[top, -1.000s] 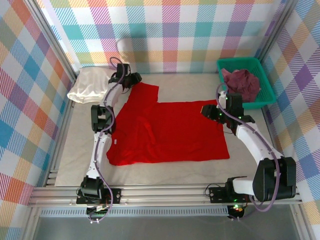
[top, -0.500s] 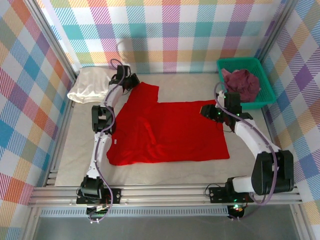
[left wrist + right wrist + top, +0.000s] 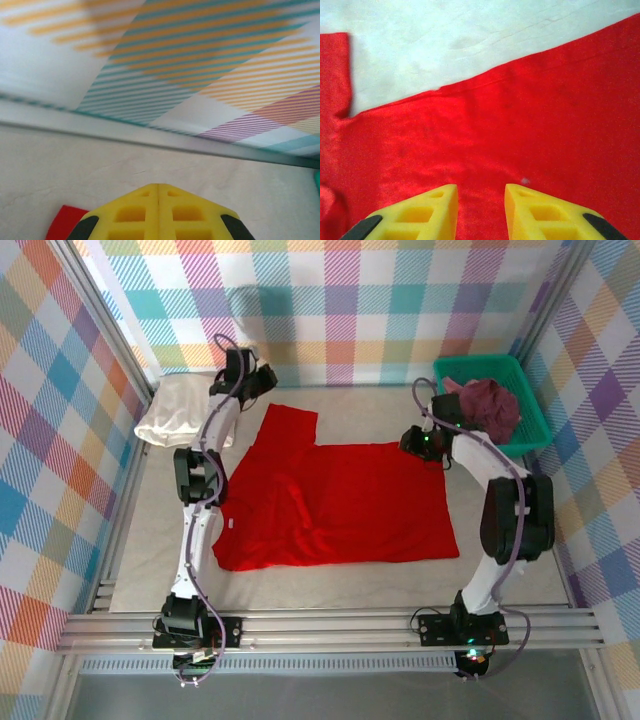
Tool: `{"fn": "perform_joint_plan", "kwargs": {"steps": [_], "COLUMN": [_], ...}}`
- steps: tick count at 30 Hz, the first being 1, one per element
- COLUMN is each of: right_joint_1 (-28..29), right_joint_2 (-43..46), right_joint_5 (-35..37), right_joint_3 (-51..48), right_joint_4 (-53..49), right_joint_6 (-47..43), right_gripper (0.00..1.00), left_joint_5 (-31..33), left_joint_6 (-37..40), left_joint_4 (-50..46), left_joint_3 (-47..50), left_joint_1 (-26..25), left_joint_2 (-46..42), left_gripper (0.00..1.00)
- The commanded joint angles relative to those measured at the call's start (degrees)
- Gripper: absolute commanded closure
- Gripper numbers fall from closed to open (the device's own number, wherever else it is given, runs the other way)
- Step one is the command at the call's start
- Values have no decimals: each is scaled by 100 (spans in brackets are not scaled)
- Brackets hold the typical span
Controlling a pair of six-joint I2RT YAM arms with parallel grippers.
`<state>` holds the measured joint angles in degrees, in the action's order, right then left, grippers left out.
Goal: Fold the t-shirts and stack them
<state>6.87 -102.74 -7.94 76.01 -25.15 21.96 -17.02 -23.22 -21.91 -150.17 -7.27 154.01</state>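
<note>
The bright red t-shirt [image 3: 335,502] lies spread flat on the table, one sleeve pointing to the back. My right gripper [image 3: 412,444] hovers over its far right corner, and the right wrist view shows that gripper [image 3: 481,187] open just above the red cloth [image 3: 530,120], holding nothing. My left gripper [image 3: 265,377] is at the back, beyond the red sleeve near the wall. Its yellow fingers [image 3: 150,210] are pressed together with nothing between them, and a red sleeve corner [image 3: 64,223] shows below left. The cream-white t-shirt [image 3: 180,408] lies folded at the back left. The maroon t-shirt [image 3: 485,405] lies bunched in the basket.
The green mesh basket [image 3: 525,435] stands at the back right corner. Plaid walls [image 3: 340,300] close in the back and both sides, and a metal rail [image 3: 150,137] runs along the base of the back wall. Bare table [image 3: 330,575] lies in front of the red shirt.
The left gripper has shut and drawn back off the red sleeve toward the back wall. The right arm has swung back to the shirt's far right corner.
</note>
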Motion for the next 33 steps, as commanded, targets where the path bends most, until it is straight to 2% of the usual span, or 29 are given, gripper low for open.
{"fn": "perform_joint_plan", "kwargs": {"steps": [1,2,3,4,6,9,14,16,18,22,26,29,31,33], "right_joint_1": [36,39,41,37,58,57,67,62,60,60,41,16,-12,-29], "right_joint_2": [-441,-570,-683,-733,-708,-589,-358,-201,-16,279,467,600,679,722], "right_joint_5": [692,740,686,543,420,211,-179,-303,-469,-721,-875,-912,-954,-953], "right_joint_3": [520,687,840,904,876,713,531,405,241,-9,-149,-258,-351,-408], "right_joint_4": [-718,-834,-910,-895,-816,-597,-374,-246,-89,102,177,230,299,315], "right_joint_6": [-68,-84,-122,-146,-119,-86,-105,-86,-69,-43,-20,1,8,18], "right_gripper": [69,68,68,68,68,67,67,67,67,67,67,67,67,67], "left_joint_5": [9,212,534,806,1176,1220,990,902,805,696,574,529,515,449], "left_joint_6": [378,454,500,535,634,737,540,420,301,221,263,358,410,413], "left_joint_4": [-165,-322,-516,-693,-981,-1157,-1012,-974,-917,-850,-883,-918,-896,-831], "left_joint_3": [-120,-120,-125,-125,-126,-116,-122,-127,-120,-126,-121,-121,-121,-122], "left_joint_1": [-125,-126,-111,-85,-49,-72,-93,-92,-91,-112,-199,-288,-357,-402], "left_joint_2": [-418,-435,-436,-422,-391,-295,82,223,357,584,708,776,819,847], "left_gripper": [100,100,94,73,69,50,41,41,36,33,36,48,62,71]}}
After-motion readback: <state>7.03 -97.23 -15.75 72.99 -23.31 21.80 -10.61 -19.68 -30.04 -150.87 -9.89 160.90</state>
